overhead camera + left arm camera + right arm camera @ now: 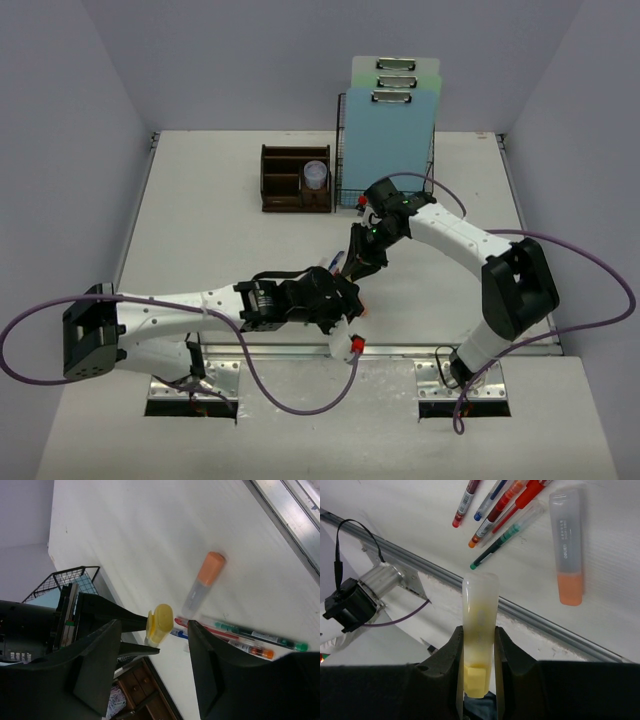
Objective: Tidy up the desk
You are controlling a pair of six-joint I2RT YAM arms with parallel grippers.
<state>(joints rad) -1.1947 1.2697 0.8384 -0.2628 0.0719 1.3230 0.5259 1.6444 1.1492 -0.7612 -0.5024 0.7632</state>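
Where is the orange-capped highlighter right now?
In the left wrist view, the orange-capped highlighter lies flat on the desk beside the loose pens, near the metal rail.

we find the organizer point(296, 180) at the back of the desk point(200, 235), the wire rack point(345, 170) just right of it holding clipboards point(395, 115) — pens point(495, 512) and a marker point(567, 545) lie together near the front rail point(545, 621).

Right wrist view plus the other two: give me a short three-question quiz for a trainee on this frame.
1. True or false: the right gripper is shut on the yellow highlighter.
2. The orange highlighter is: A standing upright; B lying on the desk beside the pens; C held in the air.
3. How many clipboards stand in the wire-mesh rack?
Key: 1 true; 2 B; 3 three.
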